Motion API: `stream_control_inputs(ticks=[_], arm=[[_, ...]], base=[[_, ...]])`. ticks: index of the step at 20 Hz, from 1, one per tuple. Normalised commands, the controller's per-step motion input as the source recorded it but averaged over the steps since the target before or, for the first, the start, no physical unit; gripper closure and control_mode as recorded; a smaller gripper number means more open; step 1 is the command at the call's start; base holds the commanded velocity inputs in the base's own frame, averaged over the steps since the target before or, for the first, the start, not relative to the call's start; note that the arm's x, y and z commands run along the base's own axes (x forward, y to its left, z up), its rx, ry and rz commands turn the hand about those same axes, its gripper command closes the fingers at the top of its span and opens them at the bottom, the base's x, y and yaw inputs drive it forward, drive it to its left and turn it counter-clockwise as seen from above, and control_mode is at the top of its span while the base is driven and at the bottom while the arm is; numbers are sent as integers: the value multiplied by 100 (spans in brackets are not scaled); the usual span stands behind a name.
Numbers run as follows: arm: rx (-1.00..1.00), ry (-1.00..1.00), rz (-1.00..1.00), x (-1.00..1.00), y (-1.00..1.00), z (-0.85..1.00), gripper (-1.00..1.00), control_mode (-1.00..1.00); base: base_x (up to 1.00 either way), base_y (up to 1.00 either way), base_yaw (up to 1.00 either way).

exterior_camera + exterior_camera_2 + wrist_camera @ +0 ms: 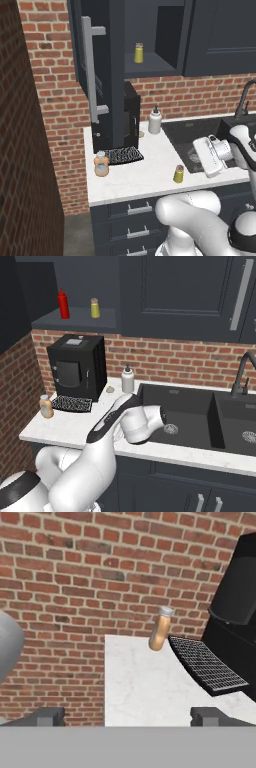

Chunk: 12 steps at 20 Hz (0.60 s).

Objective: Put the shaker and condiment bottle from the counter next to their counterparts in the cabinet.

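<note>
Spreading: gripper fingers wide apart, released
Holding: nothing
Touching: nothing
Facing: condiment bottle on counter, well apart

- I read the counter as white marble-look stone, smooth, faintly veined.
- The cabinet fronts look like matt navy paint; its bar handle looks like brushed silver metal.
- The wall is rough red brick with pale mortar.
- The condiment bottle seems smooth orange plastic, whitish cap.
- The shaker looks smooth and matt, yellow-olive.
- The coffee machine has a matt black casing, its tray a fine dark grille.
- The sink is dark and matt.
</note>
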Motion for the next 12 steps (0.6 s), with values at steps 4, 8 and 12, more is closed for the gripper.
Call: stream_control_inputs(ticks=[4,8,12], arm=[[0,0,2,0,0,-21,-100,-100],[0,0,7,0,0,-32,-100,-100],[0,0,4,0,0,-13,-100,-100]], base=[[0,0,0],[0,0,0],[0,0,0]])
